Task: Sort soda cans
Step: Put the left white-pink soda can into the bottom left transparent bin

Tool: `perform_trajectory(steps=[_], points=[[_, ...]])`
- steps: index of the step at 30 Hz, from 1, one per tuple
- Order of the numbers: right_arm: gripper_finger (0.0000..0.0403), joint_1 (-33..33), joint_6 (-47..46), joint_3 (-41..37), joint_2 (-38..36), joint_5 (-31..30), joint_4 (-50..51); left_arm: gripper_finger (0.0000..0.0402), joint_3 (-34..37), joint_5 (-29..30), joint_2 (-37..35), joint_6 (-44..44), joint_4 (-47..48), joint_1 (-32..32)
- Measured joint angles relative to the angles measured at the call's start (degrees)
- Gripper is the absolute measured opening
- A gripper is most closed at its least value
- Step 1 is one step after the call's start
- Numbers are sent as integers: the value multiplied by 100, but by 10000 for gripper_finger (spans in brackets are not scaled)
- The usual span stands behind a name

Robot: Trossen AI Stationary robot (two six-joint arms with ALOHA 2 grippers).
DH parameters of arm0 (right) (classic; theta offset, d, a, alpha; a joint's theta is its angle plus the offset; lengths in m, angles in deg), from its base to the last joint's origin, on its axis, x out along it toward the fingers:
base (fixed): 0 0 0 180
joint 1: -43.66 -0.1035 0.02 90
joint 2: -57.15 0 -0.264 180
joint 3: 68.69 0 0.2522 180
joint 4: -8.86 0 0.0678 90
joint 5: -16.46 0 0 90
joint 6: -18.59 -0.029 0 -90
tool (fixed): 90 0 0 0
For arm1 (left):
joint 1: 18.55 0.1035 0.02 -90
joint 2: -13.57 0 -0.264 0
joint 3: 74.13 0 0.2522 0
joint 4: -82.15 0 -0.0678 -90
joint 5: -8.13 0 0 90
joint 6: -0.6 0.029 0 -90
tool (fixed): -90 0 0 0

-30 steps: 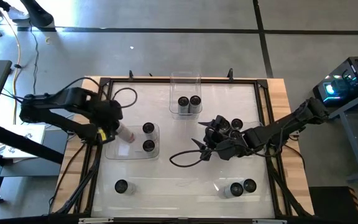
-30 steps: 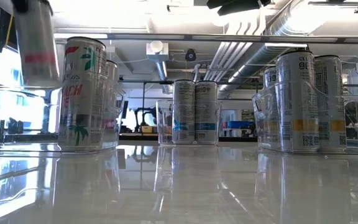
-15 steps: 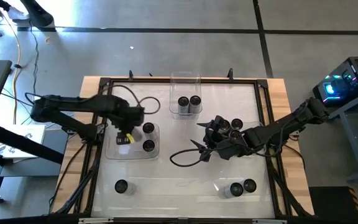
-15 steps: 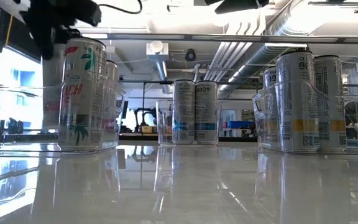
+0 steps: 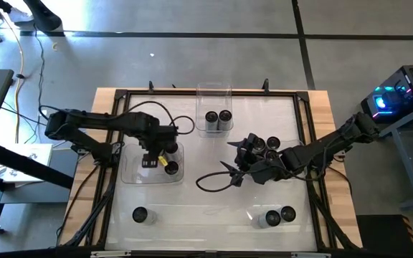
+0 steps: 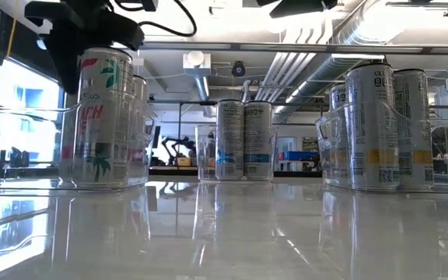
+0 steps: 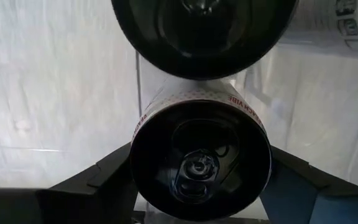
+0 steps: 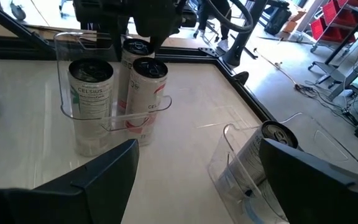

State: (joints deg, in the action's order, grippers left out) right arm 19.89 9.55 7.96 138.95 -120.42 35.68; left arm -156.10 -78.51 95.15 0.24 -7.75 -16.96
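My left gripper hangs over the clear left tray and is shut on a soda can. In the left wrist view its dark round top shows between my two fingers. Two more cans stand in that tray; another can's top is just beyond the held one. My right gripper waits open near the table's middle, beside the right tray's cans. My left gripper pinches the can's wall just below the top rim, one finger on each side. The fingers come from above, pointing down. The can is upright inside the left tray; I cannot tell whether its base is on the tray floor.
Two cans stand in the far clear tray, two near the right corner, and one is near the left corner. A black frame rims the table. A loose cable lies by my right gripper.
My left gripper has moved from the tray's left side toward the table's right, over the tray, and down. It has turned to point straight down, bringing the can from slanted and lifted high to upright, low among the tray's other cans.
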Motion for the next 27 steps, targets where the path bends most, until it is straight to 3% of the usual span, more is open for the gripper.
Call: perform_trajectory(steps=[9, 17, 27], points=[[330, 0, 0, 0, 0, 40, 3, 283, 4, -508, -82, 126, 60, 399], [330, 0, 2, 0, 0, 39, 4, 300, 2, -559, -536, 15, 151, 558], [330, 0, -2, 0, 0, 44, 2, 301, 2, 24, -1573, -1328, 611, -76]])
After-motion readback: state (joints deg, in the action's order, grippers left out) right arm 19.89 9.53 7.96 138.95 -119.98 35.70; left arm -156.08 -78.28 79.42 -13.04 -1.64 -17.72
